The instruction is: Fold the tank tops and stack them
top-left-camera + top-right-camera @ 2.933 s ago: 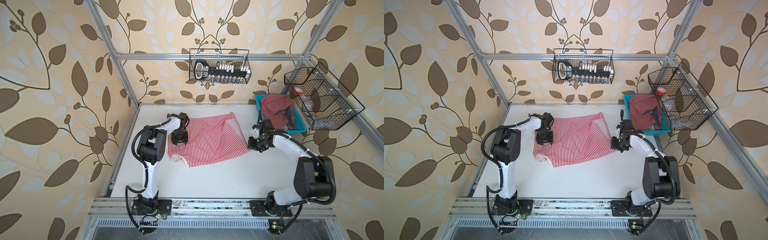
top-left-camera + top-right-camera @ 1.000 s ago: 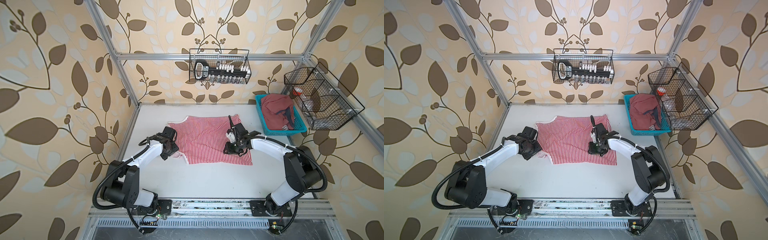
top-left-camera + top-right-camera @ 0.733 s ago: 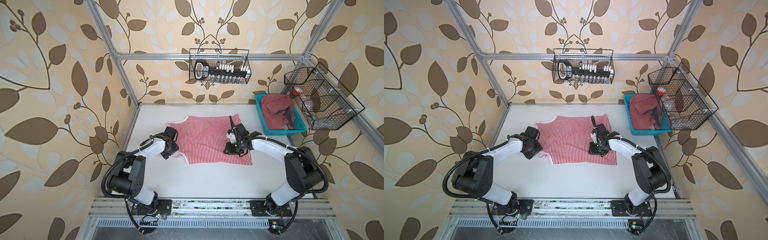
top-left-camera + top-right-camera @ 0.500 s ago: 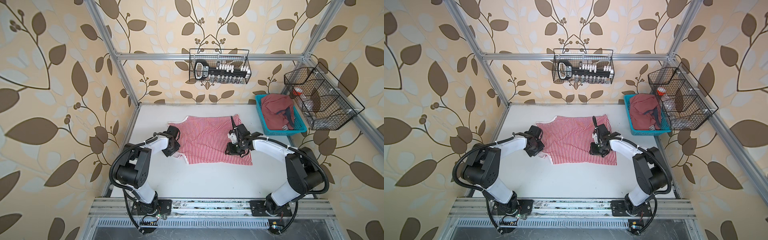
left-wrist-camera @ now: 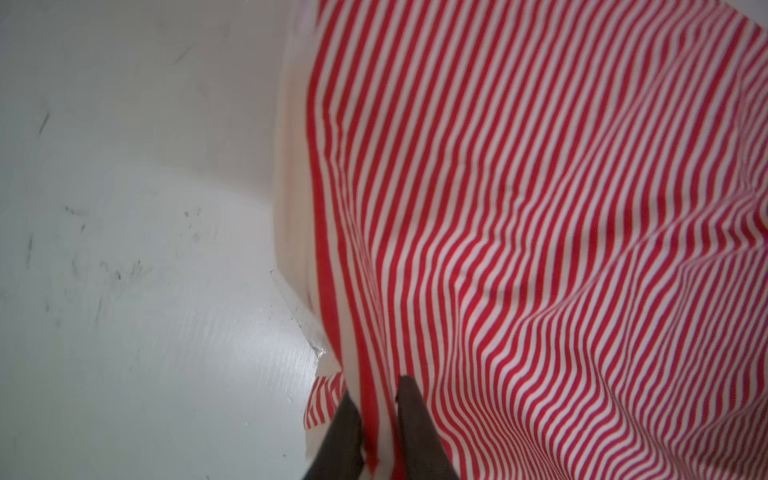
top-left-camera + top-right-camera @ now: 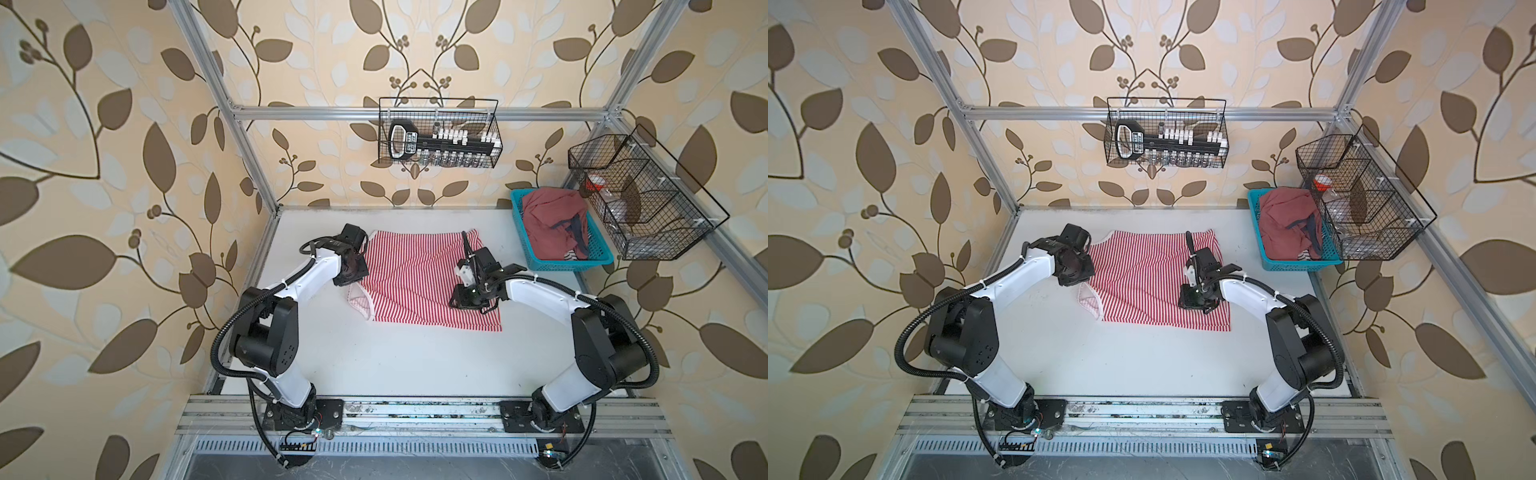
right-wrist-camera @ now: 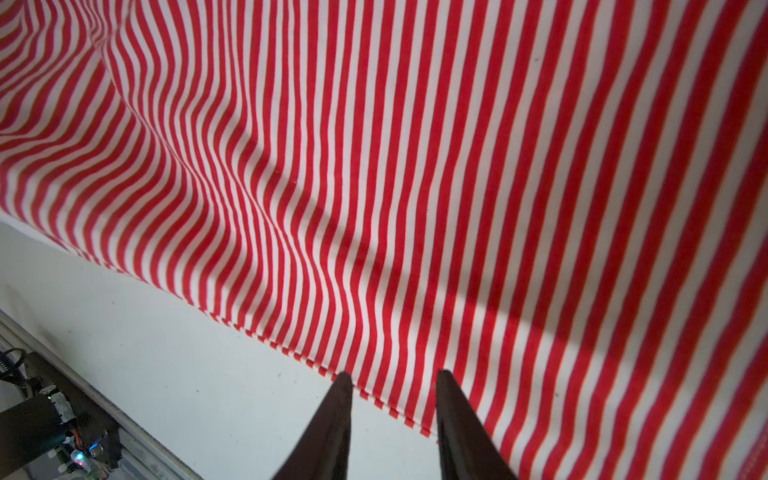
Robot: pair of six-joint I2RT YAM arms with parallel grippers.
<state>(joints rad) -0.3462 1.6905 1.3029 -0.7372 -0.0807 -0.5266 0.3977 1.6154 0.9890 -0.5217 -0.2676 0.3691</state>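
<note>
While the red-and-white striped tank top [image 6: 415,278] lies spread nearly flat on the white table [image 6: 395,365], toward the far middle, both top views show no fold made in it, only a strap curled over at its near-left corner. The left gripper [image 5: 379,397] is at the top's left edge. In the left wrist view it is clenched on a narrow pinch of the striped cloth beside the white binding, so straightening that side looks to be the step in hand. The right gripper [image 7: 392,374] is low over the right part of the same top, pointing toward its near hem. Its jaws stand parted with table and hem showing between them, and I judge that it grasps nothing. The dusty red tank top with navy trim [image 6: 548,216] sits crumpled in the blue plastic basket [image 6: 573,263] at the far right, well apart from the striped one. By this the task is at its start: neither top is folded, the red one is not yet out of the basket, and nothing is stacked.
</note>
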